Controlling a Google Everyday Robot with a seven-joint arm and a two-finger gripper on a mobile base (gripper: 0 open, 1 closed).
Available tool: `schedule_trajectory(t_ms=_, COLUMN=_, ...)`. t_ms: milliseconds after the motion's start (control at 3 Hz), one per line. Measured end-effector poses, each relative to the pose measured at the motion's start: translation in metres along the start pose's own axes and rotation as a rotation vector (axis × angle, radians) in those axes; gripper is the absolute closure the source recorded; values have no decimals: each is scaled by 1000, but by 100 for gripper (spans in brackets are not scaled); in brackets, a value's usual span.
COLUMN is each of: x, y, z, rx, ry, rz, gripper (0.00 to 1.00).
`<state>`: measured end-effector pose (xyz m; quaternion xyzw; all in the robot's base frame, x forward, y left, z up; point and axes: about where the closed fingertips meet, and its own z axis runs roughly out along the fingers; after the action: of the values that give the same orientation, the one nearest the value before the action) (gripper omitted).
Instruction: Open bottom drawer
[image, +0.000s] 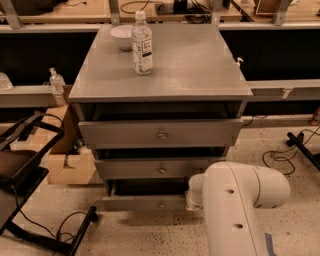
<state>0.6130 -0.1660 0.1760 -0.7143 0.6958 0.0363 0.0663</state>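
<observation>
Camera view shows us the bottom drawer (135, 202), the slimmest grey front at the foot of the cabinet (165, 70), standing slightly forward with a dark gap above it. The pincer (193, 198) sits at that front's right end, largely hidden behind the white arm (240, 200), so we cannot tell how far it is open or what it holds. We judge it sits there to drag the front outward.

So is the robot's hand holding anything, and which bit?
Cannot tell. The gripper sits at the right end of the bottom drawer front, mostly hidden behind the white arm, so any hold is out of sight.
</observation>
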Motion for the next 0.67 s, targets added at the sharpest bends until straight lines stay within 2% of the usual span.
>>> schedule_trajectory(t_ms=667, x=0, y=0, z=0, rx=0, ry=0, rz=0, gripper=15)
